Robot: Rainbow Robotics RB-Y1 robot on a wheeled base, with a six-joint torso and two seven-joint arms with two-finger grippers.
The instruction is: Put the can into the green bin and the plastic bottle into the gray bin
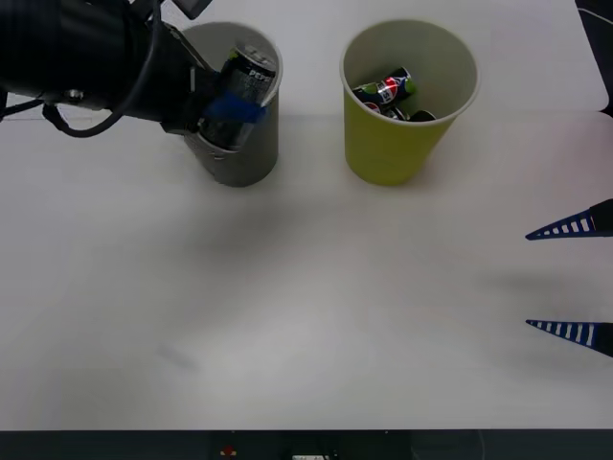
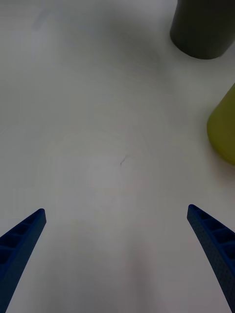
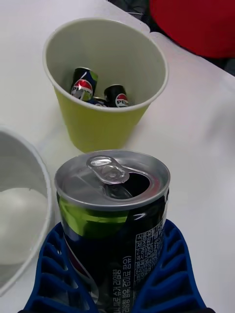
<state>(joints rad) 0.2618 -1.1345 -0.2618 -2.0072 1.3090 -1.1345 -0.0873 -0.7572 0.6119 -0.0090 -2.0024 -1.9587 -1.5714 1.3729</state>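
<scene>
My left gripper (image 1: 230, 110) (image 3: 112, 234) is shut on the can (image 1: 247, 81) (image 3: 115, 210), a dark one with a lime-green patch and a shiny silver top whose tab hole is open. It hangs tilted over the near rim of the gray bin (image 1: 239, 158) (image 3: 29, 161) (image 2: 203, 29). The green bin (image 1: 388, 144) (image 3: 98, 127) (image 2: 224, 127) stands just right of the gray one. My right gripper (image 1: 529, 279) (image 2: 116, 209) waits open at the table's right side, holding nothing. The plastic bottle is out of view.
Dark cans with red-and-blue logos (image 1: 388, 88) (image 3: 83, 85) lie inside the green bin. The white table (image 1: 306, 316) stretches bare in front of both bins. A red object (image 3: 196, 24) sits beyond the table's far edge.
</scene>
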